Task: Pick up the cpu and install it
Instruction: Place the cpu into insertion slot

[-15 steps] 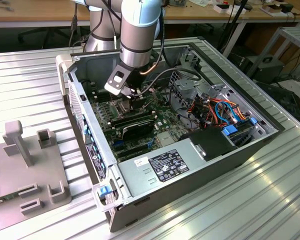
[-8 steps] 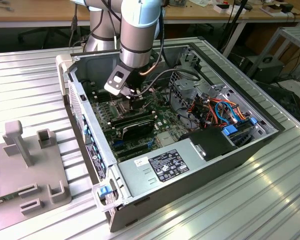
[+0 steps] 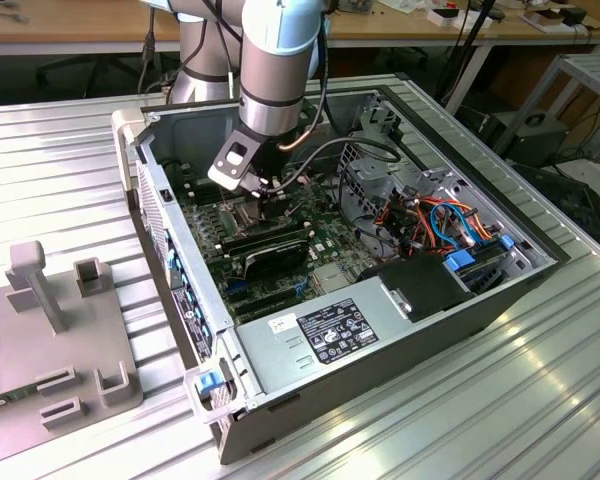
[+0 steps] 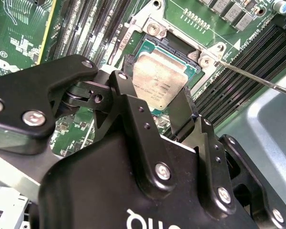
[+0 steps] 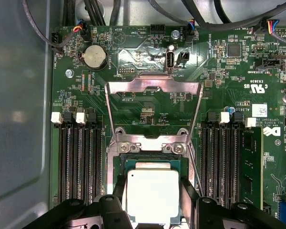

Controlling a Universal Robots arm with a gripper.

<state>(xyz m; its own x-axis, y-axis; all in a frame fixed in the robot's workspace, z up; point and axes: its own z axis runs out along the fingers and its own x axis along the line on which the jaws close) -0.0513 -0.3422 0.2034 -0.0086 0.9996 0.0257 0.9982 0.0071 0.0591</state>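
Note:
The cpu (image 5: 152, 193) is a small square chip with a grey metallic face, held between the black fingers (image 5: 120, 190) of my gripper (image 5: 153, 200). It sits directly over the open socket (image 5: 152, 161) of the green board, level with or just above the socket bed. The socket's metal load plate (image 5: 152, 88) is swung up and open. In the second wrist view the cpu (image 4: 159, 78) shows the same grip, with a finger (image 4: 183, 112) pressed to each of two opposite edges. In the exterior view my gripper (image 3: 265, 200) reaches down inside the open computer case (image 3: 500, 300).
Rows of black memory slots (image 5: 78, 162) flank the socket on both sides. The thin socket lever (image 4: 257, 78) sticks out beside it. Black memory sticks (image 3: 270, 245), a power supply (image 3: 330, 330) and bundled cables (image 3: 445, 220) crowd the case. A grey fixture (image 3: 50, 330) lies outside it.

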